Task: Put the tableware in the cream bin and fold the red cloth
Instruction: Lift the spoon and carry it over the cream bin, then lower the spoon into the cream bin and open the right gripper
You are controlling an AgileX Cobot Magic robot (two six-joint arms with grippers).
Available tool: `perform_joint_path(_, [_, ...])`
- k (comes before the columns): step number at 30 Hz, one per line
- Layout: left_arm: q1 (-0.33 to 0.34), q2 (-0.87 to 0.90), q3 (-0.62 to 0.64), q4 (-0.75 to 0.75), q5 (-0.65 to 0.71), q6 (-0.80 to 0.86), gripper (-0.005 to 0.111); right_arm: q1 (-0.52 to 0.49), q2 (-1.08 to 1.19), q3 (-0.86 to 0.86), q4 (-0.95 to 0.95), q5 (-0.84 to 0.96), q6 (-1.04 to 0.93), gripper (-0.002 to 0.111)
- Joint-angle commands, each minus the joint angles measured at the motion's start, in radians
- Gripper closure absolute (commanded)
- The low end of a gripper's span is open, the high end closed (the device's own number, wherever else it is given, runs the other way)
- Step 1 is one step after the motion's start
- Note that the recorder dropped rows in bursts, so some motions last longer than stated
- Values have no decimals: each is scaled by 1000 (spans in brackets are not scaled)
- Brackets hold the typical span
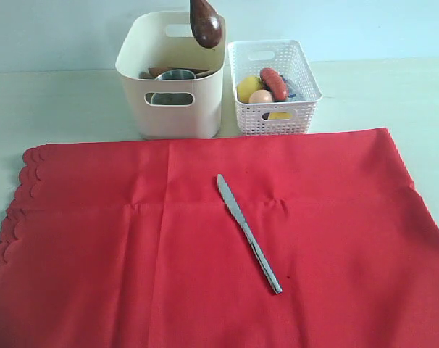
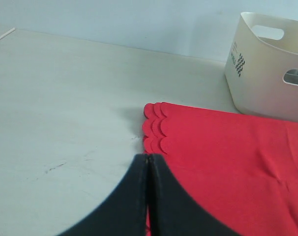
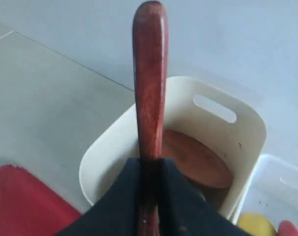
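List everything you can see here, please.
red cloth: one, red, spread on table
knife: one, steel, lying on cloth
cream bin: one, cream, behind cloth
cup: one, steel, inside bin
plate: one, brown wood, inside bin
spoon: one, dark brown, held above bin
basket: one, white lattice, beside bin
food: several, yellow, red, pale, in basket
left end effector: one, black, shut, near cloth's scalloped edge
right end effector: one, black, shut on spoon

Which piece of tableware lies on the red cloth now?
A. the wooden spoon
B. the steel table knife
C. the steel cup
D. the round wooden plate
B: the steel table knife lies diagonally on the red cloth, apart from the cream bin.
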Motion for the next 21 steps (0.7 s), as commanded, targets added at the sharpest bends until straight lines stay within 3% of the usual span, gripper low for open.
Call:
perform_joint_path(1, [-4,-6,0,1,-6,-2,107,1,82,-90,73,-40,-68,108])
perform_joint_path(10, [-4,-6,0,1,-6,-4,107,1,223,-136,163,-230,-114,108])
perform_joint_path(21, [-4,-6,0,1,-6,-4,107,1,331,-136,159,-319,-225,108])
